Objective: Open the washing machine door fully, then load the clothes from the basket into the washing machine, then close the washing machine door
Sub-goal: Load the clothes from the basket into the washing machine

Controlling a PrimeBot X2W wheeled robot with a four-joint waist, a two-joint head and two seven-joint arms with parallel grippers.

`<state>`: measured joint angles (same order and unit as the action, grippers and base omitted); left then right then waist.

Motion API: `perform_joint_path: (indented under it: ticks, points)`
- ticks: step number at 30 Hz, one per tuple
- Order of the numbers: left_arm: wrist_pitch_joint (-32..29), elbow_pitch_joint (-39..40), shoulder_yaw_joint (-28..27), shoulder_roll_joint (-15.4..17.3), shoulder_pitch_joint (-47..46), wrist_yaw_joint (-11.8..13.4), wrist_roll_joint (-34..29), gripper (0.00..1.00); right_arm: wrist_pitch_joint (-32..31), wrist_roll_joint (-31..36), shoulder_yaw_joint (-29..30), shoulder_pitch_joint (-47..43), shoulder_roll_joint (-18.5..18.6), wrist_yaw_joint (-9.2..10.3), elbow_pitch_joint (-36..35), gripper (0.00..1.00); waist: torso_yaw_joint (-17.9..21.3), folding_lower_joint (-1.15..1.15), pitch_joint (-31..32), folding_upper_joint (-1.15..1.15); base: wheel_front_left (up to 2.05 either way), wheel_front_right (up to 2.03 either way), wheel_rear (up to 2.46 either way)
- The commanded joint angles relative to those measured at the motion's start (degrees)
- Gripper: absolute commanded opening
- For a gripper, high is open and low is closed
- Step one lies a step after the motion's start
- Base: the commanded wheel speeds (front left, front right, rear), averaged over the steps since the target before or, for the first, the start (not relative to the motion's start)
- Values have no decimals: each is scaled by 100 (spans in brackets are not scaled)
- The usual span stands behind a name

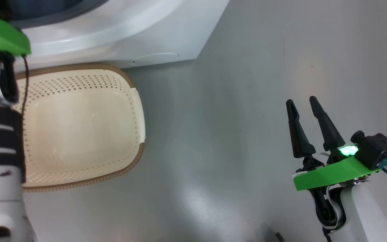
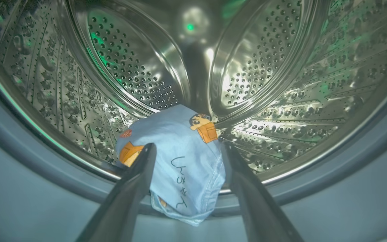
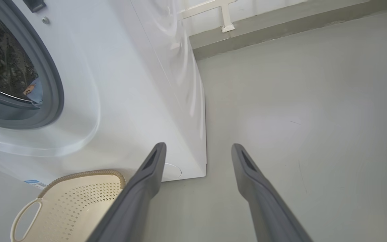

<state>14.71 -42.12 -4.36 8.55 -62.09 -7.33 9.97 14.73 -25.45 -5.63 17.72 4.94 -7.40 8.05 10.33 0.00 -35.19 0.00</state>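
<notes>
The light blue fabric garment printed with orange-brown cartoon figures [image 2: 183, 134] lies on the front lip of the perforated steel drum [image 2: 129, 67] inside the big white washing machine [image 1: 153, 37], between the spread fingers of the left gripper [image 2: 186, 151]. The right gripper [image 1: 301, 101], also spread, hangs over the grey floor [image 1: 230, 134], apart from the cream-white perforated basket [image 1: 139, 107].

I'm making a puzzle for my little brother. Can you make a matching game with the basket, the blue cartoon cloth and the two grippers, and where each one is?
Things:
1. basket
2. blue cartoon-print garment
3. left gripper
4. right gripper

Places:
A. open, over bare floor
B. lying on the drum's front lip
C. empty, on the floor by the washing machine
D. open, fingers on either side of the garment

Pairs: 1-C, 2-B, 3-D, 4-A
</notes>
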Motion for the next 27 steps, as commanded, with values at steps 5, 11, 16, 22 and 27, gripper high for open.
perform_joint_path:
  ticks: [5,11,16,22,27]
  points:
    - [29,539,-61,98,732,-14,104,100,27,6,-47,-157,117,-9,-137,100,-183,0,232,0,0,0,0]
    - [29,883,-37,-25,1522,-14,51,100,27,32,19,-287,265,-9,-111,100,-399,0,558,0,0,0,0]
    - [29,1086,-27,-127,2126,-15,89,100,27,48,32,-470,405,-9,-70,100,-575,0,907,0,0,0,0]
    - [29,1338,-20,-206,2858,-15,134,100,27,56,60,-751,556,-9,-14,100,-772,0,1381,0,0,0,0]
    - [29,1521,3,-232,3446,-15,138,100,27,49,91,-981,635,-9,33,100,-877,0,1762,0,0,0,0]
